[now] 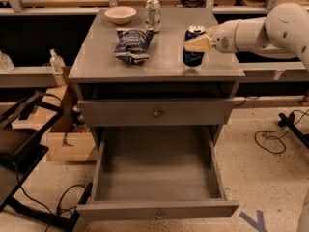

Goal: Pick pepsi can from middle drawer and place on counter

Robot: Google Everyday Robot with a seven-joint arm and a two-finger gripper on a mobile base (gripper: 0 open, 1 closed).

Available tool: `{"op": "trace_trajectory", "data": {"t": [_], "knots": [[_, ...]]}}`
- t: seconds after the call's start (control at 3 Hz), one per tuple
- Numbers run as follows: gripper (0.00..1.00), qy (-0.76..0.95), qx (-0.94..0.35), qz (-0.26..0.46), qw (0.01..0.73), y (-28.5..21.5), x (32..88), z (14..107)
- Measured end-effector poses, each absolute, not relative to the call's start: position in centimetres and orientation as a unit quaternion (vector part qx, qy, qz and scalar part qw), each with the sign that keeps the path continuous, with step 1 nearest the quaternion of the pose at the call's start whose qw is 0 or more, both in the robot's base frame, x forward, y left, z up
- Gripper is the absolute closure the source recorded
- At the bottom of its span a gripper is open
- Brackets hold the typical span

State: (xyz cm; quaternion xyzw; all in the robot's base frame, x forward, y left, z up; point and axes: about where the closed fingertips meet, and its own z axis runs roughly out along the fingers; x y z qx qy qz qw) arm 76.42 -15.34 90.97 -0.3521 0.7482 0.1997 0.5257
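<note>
The pepsi can (193, 57), dark blue with a silver rim, stands upright on the right part of the grey counter (159, 64), near its front edge. My gripper (194, 44) reaches in from the right on a white arm and is opening at the can's upper half; one tan finger (198, 44) lies across the can's front. The can's base looks level with the counter top. The wide grey drawer (157, 209) below is pulled fully out and its boxy inside is empty. The drawer above it (157, 112) is shut.
On the counter lie a dark blue chip bag (131, 44), a silver-white can with green marks (153, 15) and a pale bowl (119, 14) at the back. A cardboard box (67, 141) and a black frame with cables stand to the left. Cables lie on the floor at right.
</note>
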Motion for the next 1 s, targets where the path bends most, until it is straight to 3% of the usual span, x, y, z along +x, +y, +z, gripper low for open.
{"op": "trace_trajectory", "data": {"t": [0.67, 1.0], "knots": [[0.12, 0.748, -0.354, 0.203, 0.524, -14.72, 76.53, 90.69], [0.00, 0.747, -0.355, 0.205, 0.523, -14.48, 76.57, 90.57]]}}
